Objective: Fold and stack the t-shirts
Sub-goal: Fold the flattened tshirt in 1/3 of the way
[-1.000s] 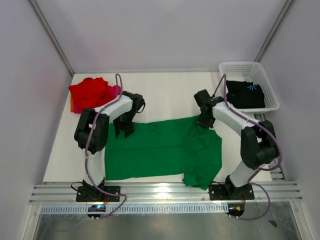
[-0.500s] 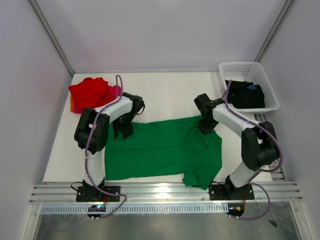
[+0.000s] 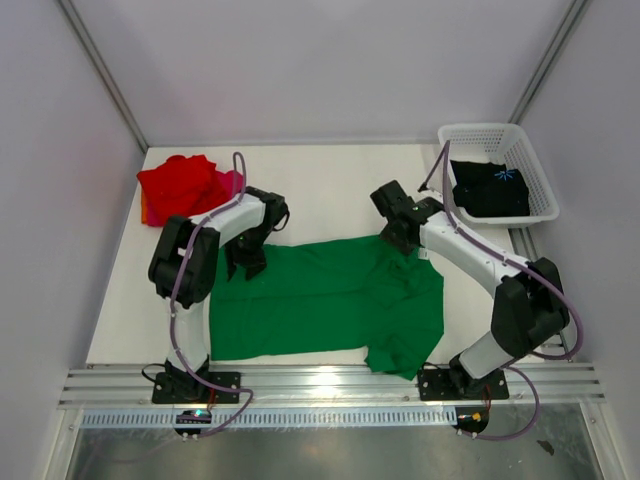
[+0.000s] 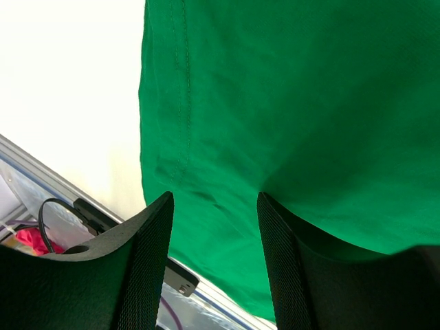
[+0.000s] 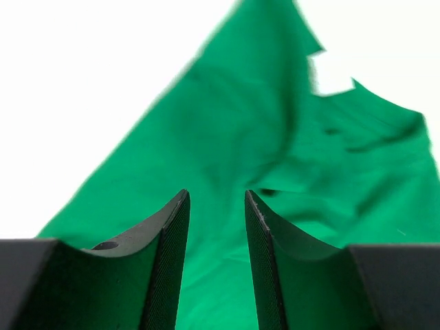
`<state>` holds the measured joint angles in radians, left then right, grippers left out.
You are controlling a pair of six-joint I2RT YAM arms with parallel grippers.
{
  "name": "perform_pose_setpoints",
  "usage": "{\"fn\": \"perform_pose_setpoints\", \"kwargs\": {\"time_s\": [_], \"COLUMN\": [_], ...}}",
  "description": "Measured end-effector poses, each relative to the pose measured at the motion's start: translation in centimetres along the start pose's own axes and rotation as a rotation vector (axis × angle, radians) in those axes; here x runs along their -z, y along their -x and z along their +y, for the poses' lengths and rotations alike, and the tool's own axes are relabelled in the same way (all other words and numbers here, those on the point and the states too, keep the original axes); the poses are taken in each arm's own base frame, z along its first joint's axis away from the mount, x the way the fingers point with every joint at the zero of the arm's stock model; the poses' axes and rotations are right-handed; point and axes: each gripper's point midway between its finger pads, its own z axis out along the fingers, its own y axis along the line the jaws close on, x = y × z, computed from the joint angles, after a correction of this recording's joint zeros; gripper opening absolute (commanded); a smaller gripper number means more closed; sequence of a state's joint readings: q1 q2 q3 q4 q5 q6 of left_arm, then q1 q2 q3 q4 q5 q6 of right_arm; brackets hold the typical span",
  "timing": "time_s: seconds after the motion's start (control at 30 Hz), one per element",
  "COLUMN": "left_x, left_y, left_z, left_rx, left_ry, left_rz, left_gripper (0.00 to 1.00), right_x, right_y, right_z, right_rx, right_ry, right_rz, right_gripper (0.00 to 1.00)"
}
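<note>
**Operator:** How many pieces am I looking at?

**Spotter:** You have five t-shirts, one basket and two grippers. The green t-shirt (image 3: 330,300) lies spread on the white table (image 3: 330,185) between the arms; it is thin, smooth cloth with a stitched hem, mostly flat; its right end is rumpled, with a flap reaching toward the near rail.

**Operator:** And the other four?

**Spotter:** The red t-shirt (image 3: 180,185) sits bunched at your far left corner; the magenta-pink t-shirt (image 3: 233,182) shows at its right edge and at its near left, beside an orange one, probably tucked beneath, though too little shows to be sure; the black t-shirt (image 3: 485,190), with a small blue print, lies in the white plastic lattice basket (image 3: 490,133) at far right.

**Operator:** The grippers?

**Spotter:** Your left gripper (image 4: 214,206) hangs over the green shirt's far left edge, its curved black fingers parted, nothing between them; your right gripper (image 5: 216,199) is above the far right corner, fingers likewise apart, gripping nothing.
</note>
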<state>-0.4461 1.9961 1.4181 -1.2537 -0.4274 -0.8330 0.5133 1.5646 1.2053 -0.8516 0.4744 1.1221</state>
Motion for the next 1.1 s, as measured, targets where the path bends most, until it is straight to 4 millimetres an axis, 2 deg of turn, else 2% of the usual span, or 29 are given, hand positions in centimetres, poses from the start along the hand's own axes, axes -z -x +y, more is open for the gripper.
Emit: {"fn": "perform_pose_setpoints", "kwargs": {"time_s": [0.1,0.23,0.33,0.43,0.6,0.77,1.1], "left_x": [0.0,0.0,0.0,0.0,0.1,0.6,0.8], "left_y": [0.0,0.0,0.0,0.1,0.2,0.4,0.5], "left_z": [0.0,0.0,0.1,0.1,0.3,0.7,0.9], "left_rx": [-0.002,-0.003,-0.003,-0.003,-0.001,0.004,0.004], "left_ry": [0.0,0.0,0.002,0.006,0.009,0.005,0.005], "left_rz": [0.0,-0.001,-0.002,-0.005,-0.016,-0.032,-0.042], "left_gripper": [0.54,0.54,0.55,0.55,0.55,0.55,0.55], "right_x": [1.1,1.3,0.3,-1.6,-4.0,-4.6,-4.7], "right_y": [0.7,0.9,0.1,-1.7,-3.9,-4.4,-6.7], "right_z": [2.2,4.7,6.1,6.6,5.9,5.0,-0.4], "right_rx": [0.025,0.055,0.094,0.142,0.181,0.157,0.085], "right_ry": [0.119,0.234,0.274,0.264,0.185,0.053,-0.123], "right_rz": [-0.041,-0.051,-0.024,0.026,0.101,0.148,0.219], "right_gripper": [0.42,0.42,0.42,0.42,0.42,0.42,0.42]}}
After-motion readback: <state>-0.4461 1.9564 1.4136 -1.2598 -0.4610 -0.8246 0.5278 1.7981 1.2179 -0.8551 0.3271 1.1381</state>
